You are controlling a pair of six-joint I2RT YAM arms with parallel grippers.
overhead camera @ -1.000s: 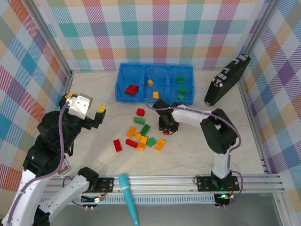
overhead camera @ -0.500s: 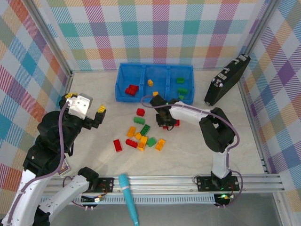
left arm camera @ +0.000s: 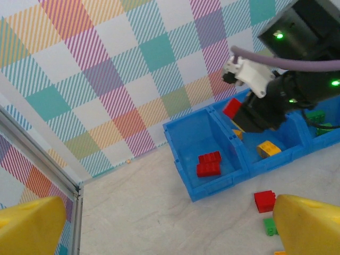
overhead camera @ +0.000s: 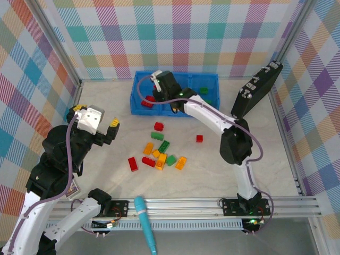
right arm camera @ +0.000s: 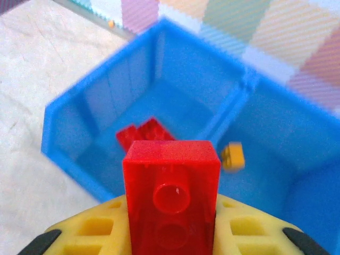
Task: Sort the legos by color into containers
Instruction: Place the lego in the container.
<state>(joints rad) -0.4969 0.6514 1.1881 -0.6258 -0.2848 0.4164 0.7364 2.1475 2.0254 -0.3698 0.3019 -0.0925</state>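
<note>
Right gripper (right arm camera: 171, 234) pinches a small red studded plastic brick (right arm camera: 171, 175) above the blue three-compartment plastic bin (overhead camera: 142, 112) at 12 o'clock; left gripper (overhead camera: 96, 117) spread.

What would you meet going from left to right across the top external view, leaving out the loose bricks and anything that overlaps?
First the left claw → blue bin → black case.

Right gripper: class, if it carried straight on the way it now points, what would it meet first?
Holding a red brick, the right gripper points into the left compartment of the blue bin; probably the red bricks lying there first, or the floor beside them. Depth is unclear.
</note>
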